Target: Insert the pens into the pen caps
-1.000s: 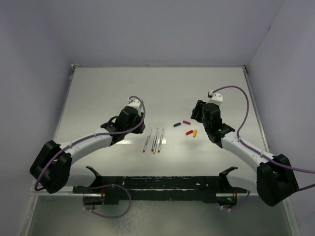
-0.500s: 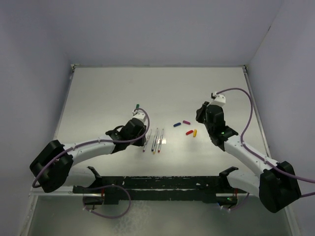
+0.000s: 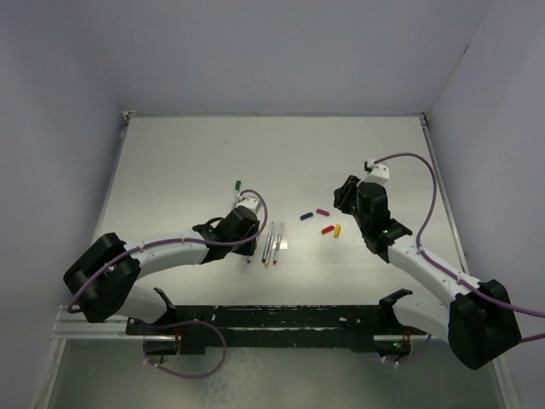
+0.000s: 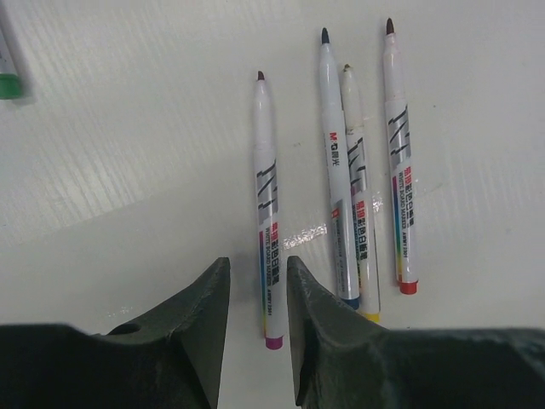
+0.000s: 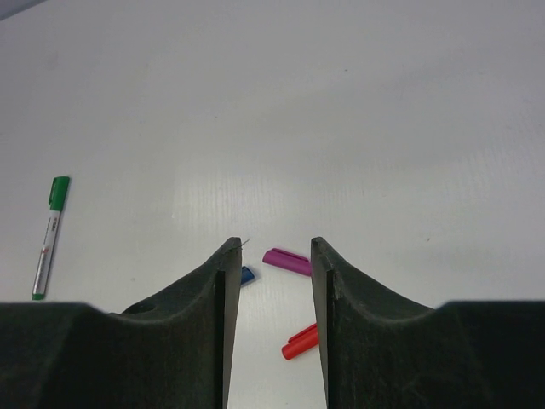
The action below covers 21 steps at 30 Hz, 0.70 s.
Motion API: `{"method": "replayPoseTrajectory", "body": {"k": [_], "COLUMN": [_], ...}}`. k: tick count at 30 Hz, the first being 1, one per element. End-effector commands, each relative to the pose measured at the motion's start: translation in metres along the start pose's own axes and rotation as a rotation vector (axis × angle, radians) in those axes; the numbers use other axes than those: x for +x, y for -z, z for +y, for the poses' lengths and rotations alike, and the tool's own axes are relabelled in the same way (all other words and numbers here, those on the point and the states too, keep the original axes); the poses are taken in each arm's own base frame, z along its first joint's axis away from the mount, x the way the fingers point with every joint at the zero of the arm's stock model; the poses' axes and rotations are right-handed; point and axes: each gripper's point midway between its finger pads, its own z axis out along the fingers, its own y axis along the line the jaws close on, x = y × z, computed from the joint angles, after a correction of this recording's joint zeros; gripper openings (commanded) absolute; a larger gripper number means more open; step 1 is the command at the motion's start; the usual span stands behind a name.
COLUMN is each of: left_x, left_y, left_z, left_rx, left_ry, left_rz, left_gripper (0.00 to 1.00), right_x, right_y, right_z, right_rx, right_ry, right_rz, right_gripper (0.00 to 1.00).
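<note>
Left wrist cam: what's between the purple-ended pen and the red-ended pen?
Two more pens, shown in the left wrist view: the blue-ended pen and the yellow-ended pen, side by side between the purple-ended pen and the red-ended pen.

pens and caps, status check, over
Left gripper open, empty, over purple-ended pen. Right gripper open, empty, above loose caps. Green pen capped; other pens uncapped. Nothing blocking.

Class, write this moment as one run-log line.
left pincer: open, at purple pen | right pincer: open, facing purple cap | green pen: capped, apart
</note>
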Motion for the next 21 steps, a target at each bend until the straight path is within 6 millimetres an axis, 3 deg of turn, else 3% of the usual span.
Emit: {"method": "replayPoseTrajectory", "body": {"k": [1, 12, 21], "left_x": [-0.024, -0.001, 0.027], "left_y": [-0.003, -0.018, -0.012], "left_z": [-0.016, 0.001, 0.014], "left_rx": [0.025, -0.113, -0.203], "left_ry": [0.002, -0.023, -0.04], "left_rz": [-0.049, 0.091, 0.272], "left_gripper": [0.36, 0.35, 0.28], "right_x": [-0.009, -0.005, -0.011], "right_y": [-0.002, -0.004, 0.002], "right_z": [0.005, 0.004, 0.006], "right_rx": [-0.027, -0.027, -0.028], "right_ry": [-0.018, -0.025, -0.052], "right_rz": [-0.039, -0.033, -0.042], "right_gripper": [0.41, 0.36, 0.35]}}
